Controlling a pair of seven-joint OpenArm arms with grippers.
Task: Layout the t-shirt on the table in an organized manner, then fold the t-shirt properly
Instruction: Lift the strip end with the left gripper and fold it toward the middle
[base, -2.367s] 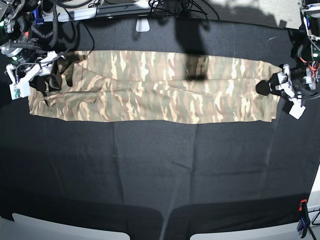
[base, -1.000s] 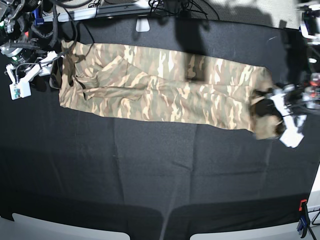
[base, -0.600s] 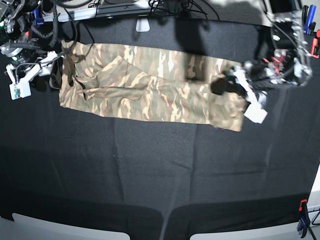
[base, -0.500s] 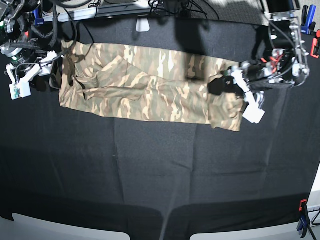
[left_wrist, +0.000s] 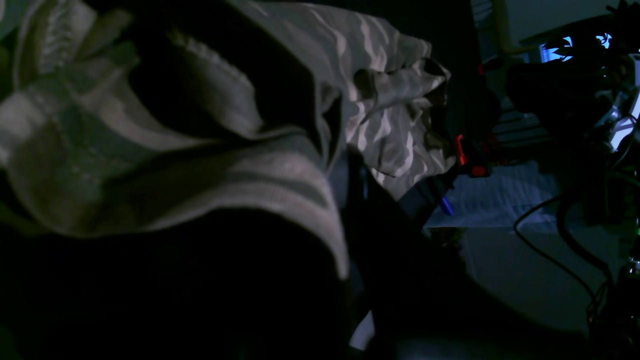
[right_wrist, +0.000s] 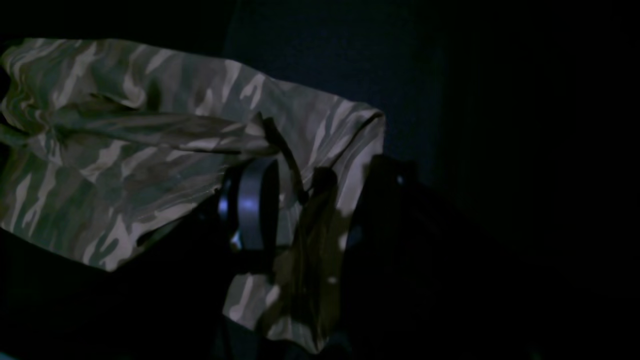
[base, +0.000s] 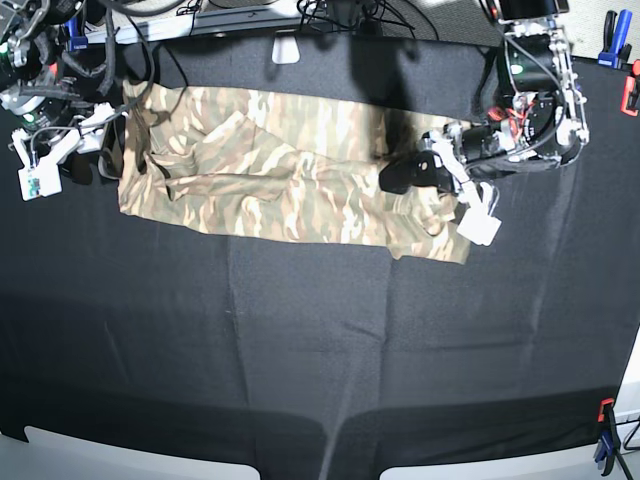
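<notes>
The camouflage t-shirt lies as a long strip across the far half of the black table. My left gripper is shut on the shirt's right end and holds it lifted and doubled back over the strip. Bunched fabric fills the left wrist view, with the t-shirt trailing away beyond it. My right gripper stands open at the shirt's left end. In the right wrist view its dark fingers straddle the corner of the t-shirt without pinching it.
Cables and arm hardware crowd the back left corner. A white tag sits at the table's far edge. Clamps stand at the back right, and another clamp at the front right edge.
My left gripper has travelled leftward with the shirt's right end, shortening the strip as the cloth doubles over. The right arm has stayed put, but the shirt's left end has shifted rightward.
</notes>
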